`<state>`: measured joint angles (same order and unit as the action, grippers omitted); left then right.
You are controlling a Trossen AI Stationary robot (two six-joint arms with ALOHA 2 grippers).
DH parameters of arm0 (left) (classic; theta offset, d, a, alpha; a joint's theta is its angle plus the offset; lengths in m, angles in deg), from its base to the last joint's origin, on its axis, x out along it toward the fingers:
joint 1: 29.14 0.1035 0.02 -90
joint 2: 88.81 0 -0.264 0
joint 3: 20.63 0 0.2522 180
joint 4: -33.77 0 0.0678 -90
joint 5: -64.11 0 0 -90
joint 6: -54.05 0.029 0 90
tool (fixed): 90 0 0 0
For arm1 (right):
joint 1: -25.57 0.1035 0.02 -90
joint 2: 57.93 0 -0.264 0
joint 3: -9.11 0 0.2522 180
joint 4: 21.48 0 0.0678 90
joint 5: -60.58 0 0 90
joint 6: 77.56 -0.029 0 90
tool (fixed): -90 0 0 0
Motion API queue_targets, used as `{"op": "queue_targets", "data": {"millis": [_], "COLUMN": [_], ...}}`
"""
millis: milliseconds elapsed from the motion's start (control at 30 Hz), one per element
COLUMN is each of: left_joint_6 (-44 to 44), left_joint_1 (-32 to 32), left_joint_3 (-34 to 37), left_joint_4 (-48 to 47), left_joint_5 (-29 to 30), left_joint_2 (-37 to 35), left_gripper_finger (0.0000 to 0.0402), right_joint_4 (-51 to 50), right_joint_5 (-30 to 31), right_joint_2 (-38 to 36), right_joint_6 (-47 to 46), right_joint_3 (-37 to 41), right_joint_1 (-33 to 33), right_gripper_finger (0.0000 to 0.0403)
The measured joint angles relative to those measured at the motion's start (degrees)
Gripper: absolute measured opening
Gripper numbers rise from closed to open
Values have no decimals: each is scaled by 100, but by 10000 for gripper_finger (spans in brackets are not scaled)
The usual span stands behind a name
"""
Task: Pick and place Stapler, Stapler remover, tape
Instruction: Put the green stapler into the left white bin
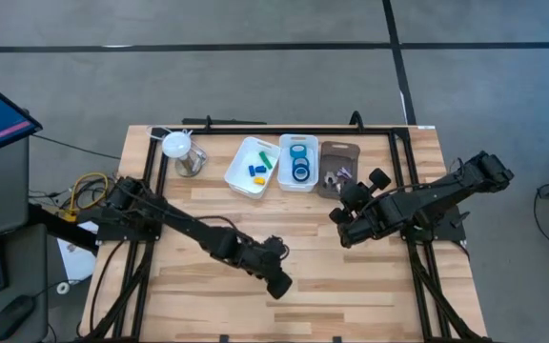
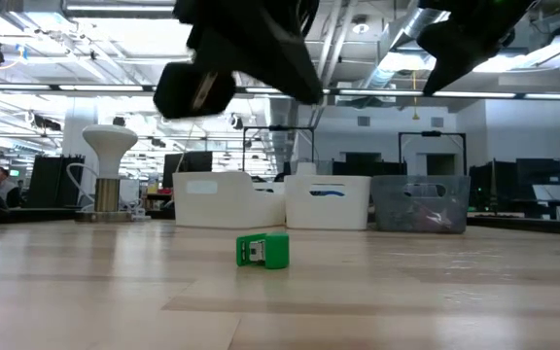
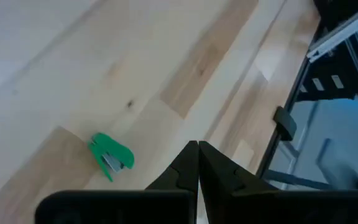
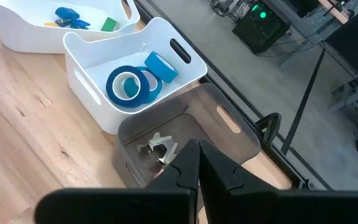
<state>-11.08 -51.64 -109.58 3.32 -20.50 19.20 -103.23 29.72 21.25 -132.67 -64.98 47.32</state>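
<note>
The left gripper (image 3: 197,163), fingers pressed together, hangs above the table (image 1: 351,276) with the green stapler (image 3: 110,155) at its 9 o'clock, while the right gripper (image 4: 197,163), also closed, hovers over the grey bin (image 4: 229,134), blue tape (image 4: 132,86) in the white bin (image 4: 89,68) at its 11 o'clock.

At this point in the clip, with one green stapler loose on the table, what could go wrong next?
1. The left end effector is shut and sits beside the small green stapler, not over it; descending without opening could knock it away.
2. The stapler lies well away from the white bin of staplers, so the carry is long and a weak grip may drop it.
3. The right end effector hangs over the grey bin; crossing arms might collide.
</note>
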Motion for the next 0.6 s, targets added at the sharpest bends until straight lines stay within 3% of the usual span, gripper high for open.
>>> {"op": "queue_targets", "data": {"millis": [233,367,600], "left_joint_6": [204,220,197], "left_joint_1": [22,-21,-32], "left_joint_3": [-1070,-1459,-2060], "left_joint_4": [-1533,-1580,-2498], "left_joint_5": [491,663,284], "left_joint_2": [1,204,1241], "left_gripper_finger": [2,1,1], "right_joint_4": [151,269,219], "right_joint_5": [-67,-85,-100], "right_joint_2": [-2,-1,-2], "right_joint_6": [-1,-1,0], "right_joint_3": [2,2,2], "right_joint_1": [0,2,127], "right_gripper_finger": [0,0,0]}}
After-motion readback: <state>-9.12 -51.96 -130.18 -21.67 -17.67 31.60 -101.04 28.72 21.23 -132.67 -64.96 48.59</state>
